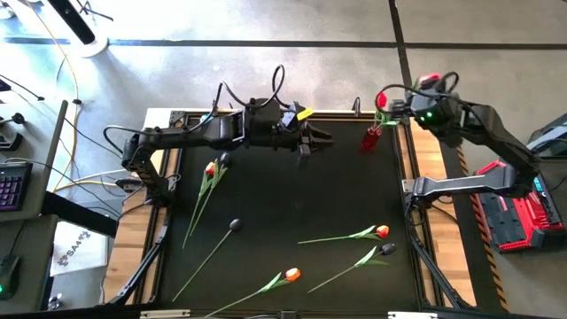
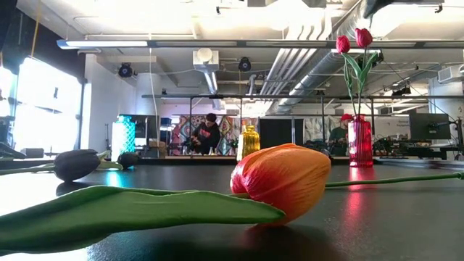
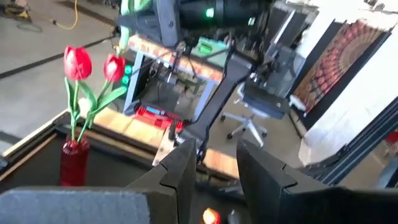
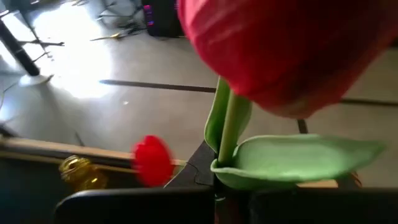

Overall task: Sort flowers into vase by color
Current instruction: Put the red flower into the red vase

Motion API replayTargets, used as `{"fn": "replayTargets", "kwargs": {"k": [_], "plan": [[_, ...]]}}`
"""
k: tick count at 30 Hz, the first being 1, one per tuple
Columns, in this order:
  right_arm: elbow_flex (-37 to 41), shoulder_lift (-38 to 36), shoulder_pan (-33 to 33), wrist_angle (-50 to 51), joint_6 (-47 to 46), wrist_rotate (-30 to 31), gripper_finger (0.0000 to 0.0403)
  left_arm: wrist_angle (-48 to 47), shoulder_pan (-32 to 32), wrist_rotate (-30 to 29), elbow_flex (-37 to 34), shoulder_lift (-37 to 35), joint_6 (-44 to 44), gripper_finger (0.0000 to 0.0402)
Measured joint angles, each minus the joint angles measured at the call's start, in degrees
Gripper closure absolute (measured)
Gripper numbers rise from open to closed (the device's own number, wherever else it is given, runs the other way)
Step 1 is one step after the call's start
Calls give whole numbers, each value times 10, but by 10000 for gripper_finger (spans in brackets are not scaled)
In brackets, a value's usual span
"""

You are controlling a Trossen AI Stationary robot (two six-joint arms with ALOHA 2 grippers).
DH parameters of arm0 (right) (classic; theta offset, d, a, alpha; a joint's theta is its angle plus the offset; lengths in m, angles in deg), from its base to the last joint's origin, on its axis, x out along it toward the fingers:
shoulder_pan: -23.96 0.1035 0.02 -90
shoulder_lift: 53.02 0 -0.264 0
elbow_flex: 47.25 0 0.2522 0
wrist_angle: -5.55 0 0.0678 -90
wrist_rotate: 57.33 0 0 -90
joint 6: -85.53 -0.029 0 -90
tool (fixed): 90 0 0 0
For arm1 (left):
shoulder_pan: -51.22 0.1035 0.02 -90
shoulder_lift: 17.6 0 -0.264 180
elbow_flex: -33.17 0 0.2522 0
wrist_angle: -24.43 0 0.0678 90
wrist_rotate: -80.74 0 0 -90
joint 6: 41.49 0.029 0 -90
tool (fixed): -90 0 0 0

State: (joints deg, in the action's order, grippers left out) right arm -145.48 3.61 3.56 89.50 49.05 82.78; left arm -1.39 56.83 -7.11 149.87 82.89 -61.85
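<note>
From above, the red vase [image 1: 371,138] stands near the far right corner of the black tabletop [image 1: 283,204], with red tulips rising from it. The right gripper [image 1: 386,104] hovers just above the vase, at the red flower heads. The left gripper [image 1: 317,139] sits at the far edge, left of the vase and apart from it, its fingers spread with nothing between them. More flowers lie flat, all nearer the camera side than the vase: an orange-yellow tulip [image 1: 210,168] and a black tulip [image 1: 223,159] close together far to the vase's left, another black one [image 1: 235,225] mid-table, a red-orange tulip [image 1: 382,231], a black tulip [image 1: 387,250], and an orange tulip [image 1: 291,276] nearest the front edge.

At table height, the orange tulip [image 2: 281,180] fills the foreground, and the red vase [image 2: 359,143] stands behind it holding two red tulips [image 2: 354,40] upright. A yellow vase [image 2: 250,141] stands left of the red one.

The left wrist view shows that arm's fingers [image 3: 180,177] parted, the red vase [image 3: 73,163] and its tulips beyond.

In the right wrist view a red tulip head [image 4: 292,50] and its green stem [image 4: 231,127] rise from between the fingers, which appear closed on the stem.
</note>
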Motion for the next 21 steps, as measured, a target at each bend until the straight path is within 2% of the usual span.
{"fn": "replayTargets", "kwargs": {"k": [4, 14, 21], "plan": [[0, 17, -15, -31, 38, 0, 403, -30, 0, 2, 0, 0, 5, 296], [0, 62, -82, -27, 17, -57, 403, -48, -1, 3, 0, 0, 6, 296], [0, 73, -83, -23, 0, -36, 403, -48, -1, 3, 0, 0, 15, 296]]}}
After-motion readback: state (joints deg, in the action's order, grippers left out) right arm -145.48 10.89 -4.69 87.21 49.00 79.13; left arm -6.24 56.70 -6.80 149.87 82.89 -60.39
